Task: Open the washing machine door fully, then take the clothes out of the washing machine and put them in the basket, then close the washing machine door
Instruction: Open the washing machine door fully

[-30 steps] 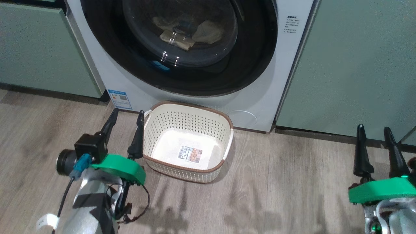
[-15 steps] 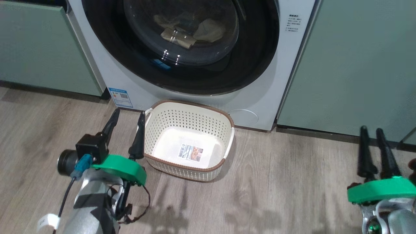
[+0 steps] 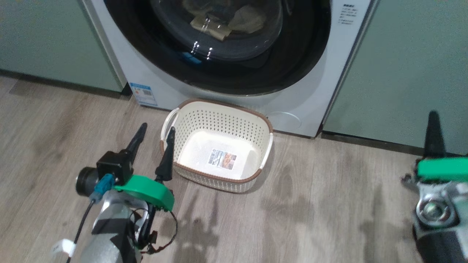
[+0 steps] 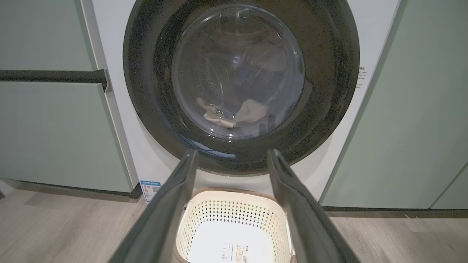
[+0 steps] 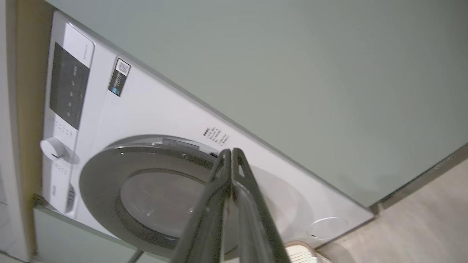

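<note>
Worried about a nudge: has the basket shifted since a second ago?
No. The basket keeps its place beside the washing machine's round cover; the camera shifted.

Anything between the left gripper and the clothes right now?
Yes: the washing machine door looks shut, and the clothes lie behind its glass window. The left gripper, open, hangs in front of the door near the basket, touching nothing. The door has to swing open first.

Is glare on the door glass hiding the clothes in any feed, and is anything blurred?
Head view: small bright glints on the washing machine door, the clothes readable behind the glass. Left wrist view: the glass looks hazy and grainy, clothes dim but visible. Right wrist view: frame tilted, the shut right gripper close to the lens and soft-edged.
</note>
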Controlling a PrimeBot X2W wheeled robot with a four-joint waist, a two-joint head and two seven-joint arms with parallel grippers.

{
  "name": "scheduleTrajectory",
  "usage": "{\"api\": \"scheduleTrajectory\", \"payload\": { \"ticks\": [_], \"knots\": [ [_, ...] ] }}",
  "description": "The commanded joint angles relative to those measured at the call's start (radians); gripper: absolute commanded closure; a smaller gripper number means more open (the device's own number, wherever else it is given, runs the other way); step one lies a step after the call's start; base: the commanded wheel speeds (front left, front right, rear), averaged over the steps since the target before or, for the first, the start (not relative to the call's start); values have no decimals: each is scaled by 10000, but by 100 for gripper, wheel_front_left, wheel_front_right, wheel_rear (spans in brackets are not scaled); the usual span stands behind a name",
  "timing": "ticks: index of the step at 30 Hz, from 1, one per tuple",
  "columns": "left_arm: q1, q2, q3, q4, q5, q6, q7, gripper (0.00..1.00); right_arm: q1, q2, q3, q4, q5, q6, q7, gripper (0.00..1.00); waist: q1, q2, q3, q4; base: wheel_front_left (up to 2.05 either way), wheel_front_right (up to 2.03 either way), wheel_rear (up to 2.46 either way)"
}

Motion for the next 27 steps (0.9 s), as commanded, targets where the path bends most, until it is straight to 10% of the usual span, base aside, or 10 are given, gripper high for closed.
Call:
{"api": "scheduleTrajectory", "payload": {
  "ticks": [1, 12, 27],
  "knots": [
    [-498, 111, 208, -361, -88, 40, -61, 0, -723, -309, 328, -205, 600, -30, -92, 100, 0, -1, 129, 118, 0, 0, 0],
    [-797, 110, -357, -583, -343, 209, -61, 0, -3108, -1442, 579, 835, 4877, -30, 1621, 100, 0, -1, 996, 580, 0, 0, 0],
    [-1480, 109, -906, -814, -676, 453, -61, 0, -6307, -1698, 353, 2479, 6166, -30, 4114, 100, 0, -1, 2408, 1082, 0, 0, 0]
  ]
}}
